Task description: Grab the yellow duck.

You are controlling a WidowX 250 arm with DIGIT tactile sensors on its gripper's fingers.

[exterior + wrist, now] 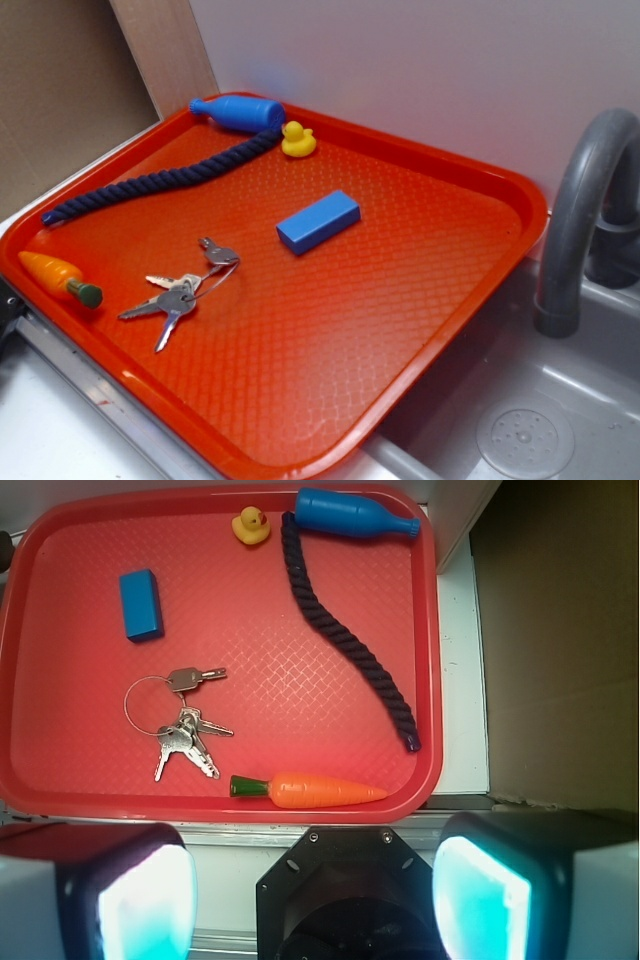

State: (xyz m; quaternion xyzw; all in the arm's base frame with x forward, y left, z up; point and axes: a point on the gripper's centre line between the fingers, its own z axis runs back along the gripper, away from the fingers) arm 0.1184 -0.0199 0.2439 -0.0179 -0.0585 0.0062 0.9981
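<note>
The yellow duck (297, 139) (250, 526) stands upright near the far rim of the red tray (300, 400) (60, 790), just beside the blue bottle (240, 113) (350, 513). My gripper (315, 890) is open with nothing between its fingers. It hovers high above the tray's near edge, on the carrot side, far from the duck. In the exterior view the gripper is out of frame.
A dark blue rope (160, 183) (340, 620), a blue block (318, 221) (141, 604), a bunch of keys (180, 290) (180, 725) and an orange toy carrot (58, 277) (310, 791) lie on the tray. A grey faucet (580, 210) and sink (520, 430) sit to the right.
</note>
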